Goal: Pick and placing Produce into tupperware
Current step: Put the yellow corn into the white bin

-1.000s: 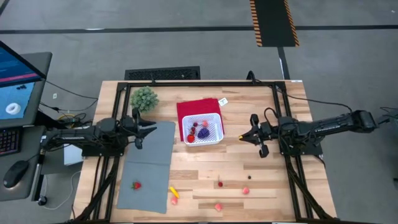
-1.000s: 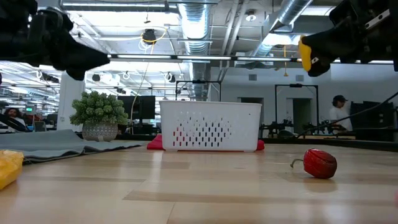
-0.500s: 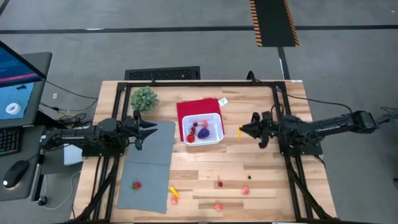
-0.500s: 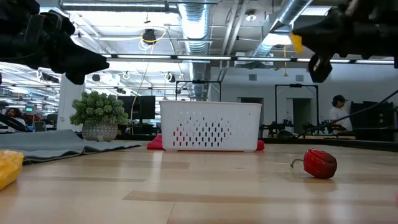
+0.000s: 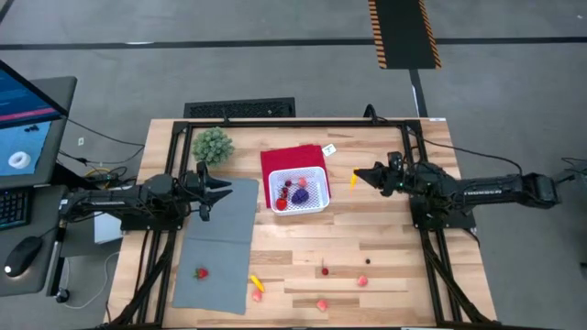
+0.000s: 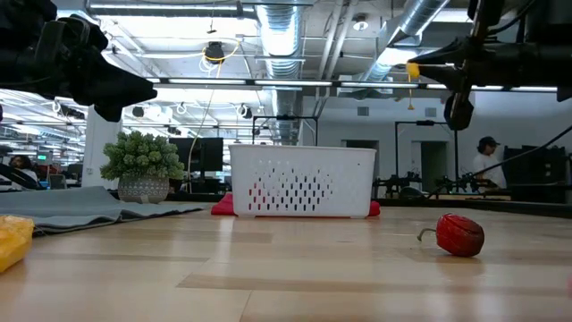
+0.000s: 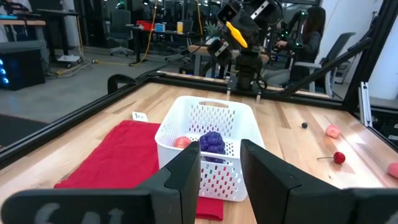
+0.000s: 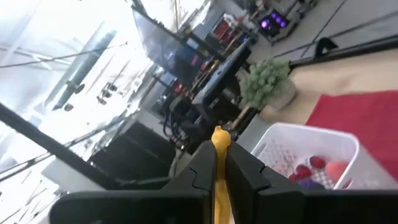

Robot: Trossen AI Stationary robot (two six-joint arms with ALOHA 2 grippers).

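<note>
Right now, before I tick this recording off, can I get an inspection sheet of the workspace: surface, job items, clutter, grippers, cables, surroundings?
Surface: wooden table with a grey mat on its left part.
Job's things: white tupperware on a red cloth, holding red, pink and purple produce; loose pieces lie on the near table, one red piece on the mat.
Clutter: green plant, a small white tag.
Grippers: right gripper shut on a yellow piece, raised beside the tupperware; left gripper waits over the mat's edge.
Cables: black cables run off the table's left side.
Surroundings: monitor at left; person in the room behind.
</note>
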